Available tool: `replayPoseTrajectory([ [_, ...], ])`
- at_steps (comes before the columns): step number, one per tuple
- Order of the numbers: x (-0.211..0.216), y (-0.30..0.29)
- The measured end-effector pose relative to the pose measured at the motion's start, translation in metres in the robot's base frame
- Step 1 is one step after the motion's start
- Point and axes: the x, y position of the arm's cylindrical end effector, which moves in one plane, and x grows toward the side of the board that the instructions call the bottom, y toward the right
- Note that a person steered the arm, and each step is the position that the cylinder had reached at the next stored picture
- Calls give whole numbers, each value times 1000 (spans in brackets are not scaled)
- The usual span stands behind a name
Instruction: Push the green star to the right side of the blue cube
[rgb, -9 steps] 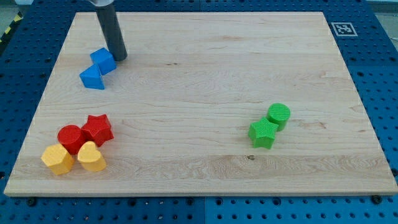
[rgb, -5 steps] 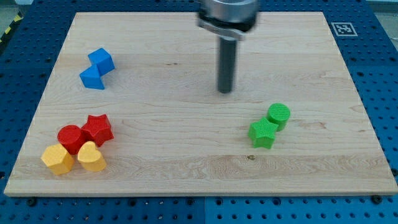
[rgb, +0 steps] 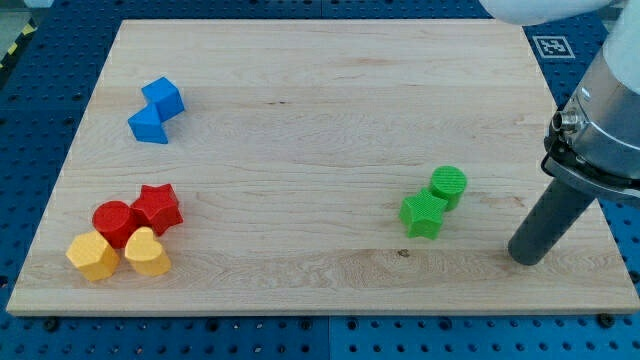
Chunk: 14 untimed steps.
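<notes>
The green star (rgb: 423, 214) lies at the board's lower right, touching a green cylinder (rgb: 448, 186) just above and right of it. The blue cube (rgb: 163, 97) sits at the upper left, touching a second blue block (rgb: 149, 125) just below it. My tip (rgb: 526, 258) rests on the board at the lower right, to the right of and slightly below the green star, with a clear gap between them.
A red star (rgb: 157, 208), a red cylinder (rgb: 113, 222), a yellow hexagon-like block (rgb: 91, 256) and a yellow heart (rgb: 147, 252) cluster at the lower left. A marker tag (rgb: 551, 46) sits at the upper right corner.
My tip has swept from beside the blue cube at upper left, across the middle of the board, to the lower right beyond the green star. No block has moved except the blue cube, very slightly left.
</notes>
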Motion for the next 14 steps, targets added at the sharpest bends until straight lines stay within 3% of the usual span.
replayPoseTrajectory([
  [2,-4,-71],
  [6,-56,-134],
  [10,-77,-116],
  [14,-176,-117],
])
